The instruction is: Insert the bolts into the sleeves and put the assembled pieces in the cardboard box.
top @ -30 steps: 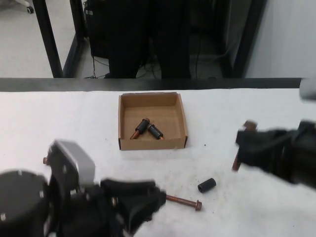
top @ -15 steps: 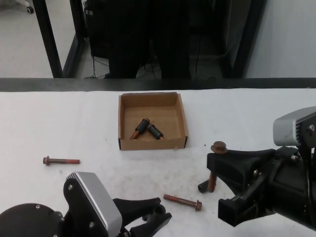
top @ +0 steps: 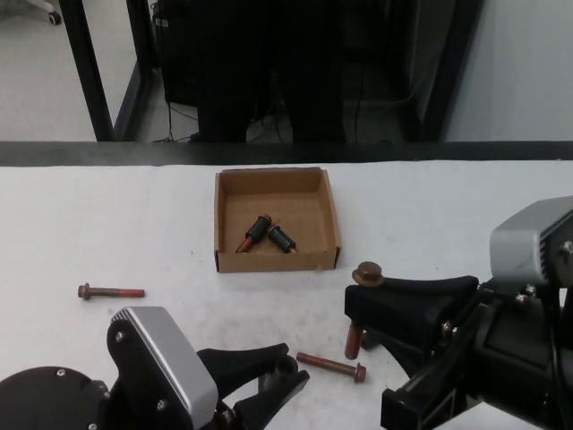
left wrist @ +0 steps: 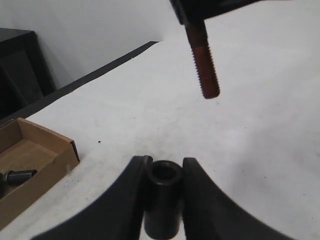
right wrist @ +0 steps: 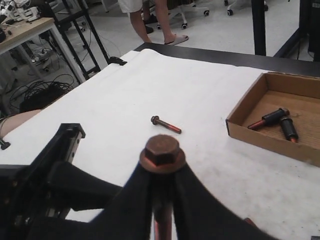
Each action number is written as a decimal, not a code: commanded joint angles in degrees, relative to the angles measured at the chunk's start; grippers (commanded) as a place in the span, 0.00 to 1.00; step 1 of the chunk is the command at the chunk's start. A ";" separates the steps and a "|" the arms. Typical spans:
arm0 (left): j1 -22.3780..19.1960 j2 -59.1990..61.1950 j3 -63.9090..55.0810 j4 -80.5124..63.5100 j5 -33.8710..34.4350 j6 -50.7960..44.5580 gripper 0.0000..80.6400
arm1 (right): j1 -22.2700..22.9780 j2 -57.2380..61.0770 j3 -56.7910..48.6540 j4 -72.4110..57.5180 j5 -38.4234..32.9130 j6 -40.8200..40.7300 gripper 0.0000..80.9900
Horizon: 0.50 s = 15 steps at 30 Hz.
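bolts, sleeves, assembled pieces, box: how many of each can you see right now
loose bolts: 3 (left bolt and middle bolt on the bench, held bolt in the right gripper)
lone sleeves: 2 (sleeve in the left gripper, sleeve on the bench partly behind the right gripper)
assembled pieces: 2 (left assembled piece, right assembled piece, inside the cardboard box)
cardboard boxes: 1
total: 8

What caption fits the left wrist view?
Left gripper holds a sleeve; the bolt in the right gripper hangs above, not yet inserted.
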 commanded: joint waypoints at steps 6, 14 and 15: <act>-0.47 -0.50 -0.01 -2.99 3.64 0.48 0.01 | 0.52 2.38 -0.40 -5.08 -4.67 -0.49 0.00; -0.47 -0.50 -0.01 -3.43 6.35 0.00 0.01 | 0.52 3.12 -0.55 -6.21 -7.23 -0.49 0.00; -0.47 -0.50 -0.01 -3.52 6.68 0.00 0.01 | 0.52 3.12 -0.78 -6.21 -7.24 -0.49 0.00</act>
